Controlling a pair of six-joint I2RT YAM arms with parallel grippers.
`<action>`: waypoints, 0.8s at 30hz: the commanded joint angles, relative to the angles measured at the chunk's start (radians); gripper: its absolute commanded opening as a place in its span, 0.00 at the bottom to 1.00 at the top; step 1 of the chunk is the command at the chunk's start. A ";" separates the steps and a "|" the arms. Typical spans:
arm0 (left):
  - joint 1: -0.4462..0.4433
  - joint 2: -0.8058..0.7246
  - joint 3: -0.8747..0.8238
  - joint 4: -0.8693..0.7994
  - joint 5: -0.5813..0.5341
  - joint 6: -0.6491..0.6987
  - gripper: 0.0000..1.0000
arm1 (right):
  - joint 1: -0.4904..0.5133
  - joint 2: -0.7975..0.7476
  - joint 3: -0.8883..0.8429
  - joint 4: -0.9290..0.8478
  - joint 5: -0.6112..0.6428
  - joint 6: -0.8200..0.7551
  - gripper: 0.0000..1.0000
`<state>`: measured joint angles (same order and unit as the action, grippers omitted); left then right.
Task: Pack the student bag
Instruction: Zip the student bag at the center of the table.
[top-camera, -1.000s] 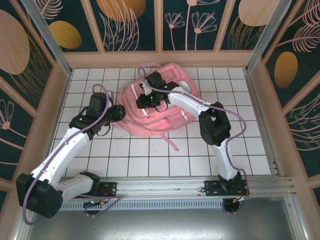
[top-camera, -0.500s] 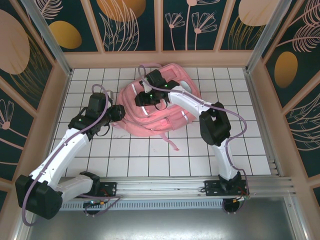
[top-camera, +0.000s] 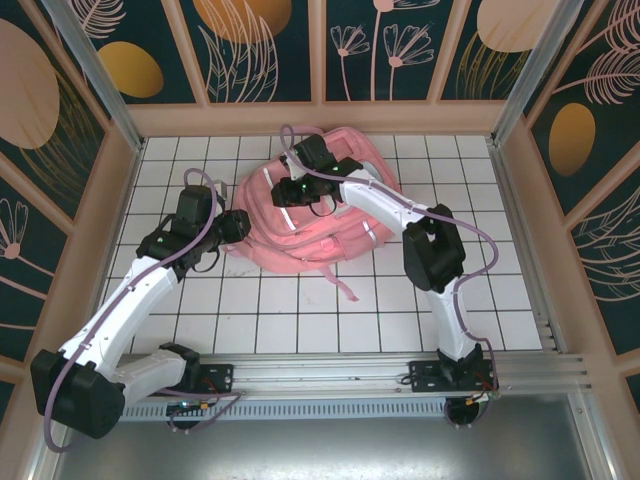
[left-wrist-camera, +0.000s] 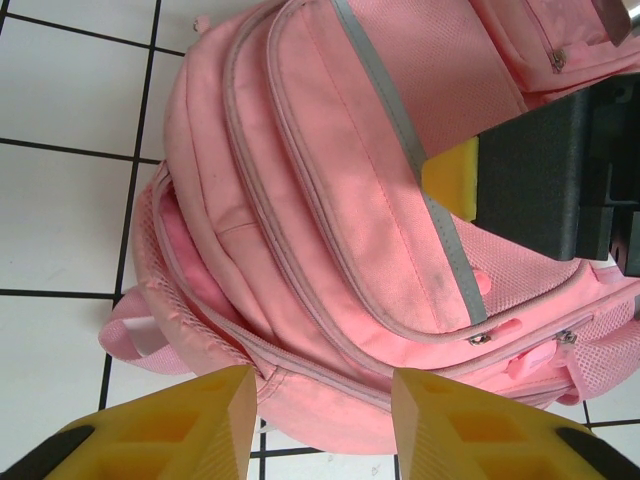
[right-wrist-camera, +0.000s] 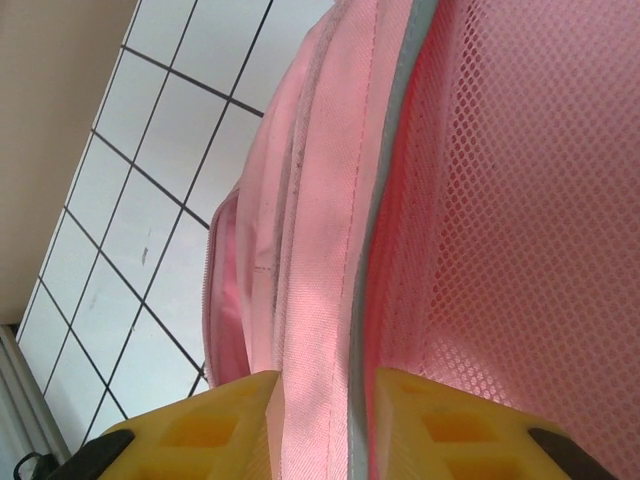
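The student bag (top-camera: 335, 225) is a large pink backpack lying flat on the white tiled table, at the centre back. My left gripper (top-camera: 238, 226) is at its left edge. In the left wrist view its yellow fingers (left-wrist-camera: 190, 425) straddle the bag's (left-wrist-camera: 330, 200) lower rim, with pink fabric spanning the gap between them (left-wrist-camera: 322, 400). My right gripper (top-camera: 288, 190) is on top of the bag near its upper left. In the right wrist view its part-open fingers are over a fold of pink webbing with a grey strip beside the mesh panel (right-wrist-camera: 520, 200). The right gripper's black body (left-wrist-camera: 540, 190) shows in the left wrist view.
A loose pink strap (top-camera: 343, 287) trails from the bag toward the near side. Wooden walls (top-camera: 110, 200) enclose the table on the left, back and right. An aluminium rail (top-camera: 350, 365) carrying both arm bases runs along the near edge.
My right gripper has shifted a little toward the back over the bag's top, its jaws widening slightly. The left arm has stayed put.
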<state>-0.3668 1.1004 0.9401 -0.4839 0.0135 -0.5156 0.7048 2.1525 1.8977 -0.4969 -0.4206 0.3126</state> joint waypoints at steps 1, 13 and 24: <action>-0.002 -0.007 -0.003 -0.011 -0.018 0.019 0.41 | -0.004 -0.008 0.000 0.014 -0.053 0.013 0.29; -0.001 -0.013 -0.022 -0.007 -0.012 0.017 0.41 | 0.006 0.006 -0.047 0.009 -0.059 0.003 0.27; 0.000 -0.015 -0.039 0.004 0.008 0.026 0.41 | 0.033 0.008 -0.050 0.008 -0.155 -0.025 0.20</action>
<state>-0.3668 1.0996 0.9142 -0.4828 0.0151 -0.5152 0.7116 2.1532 1.8385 -0.4896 -0.5068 0.3141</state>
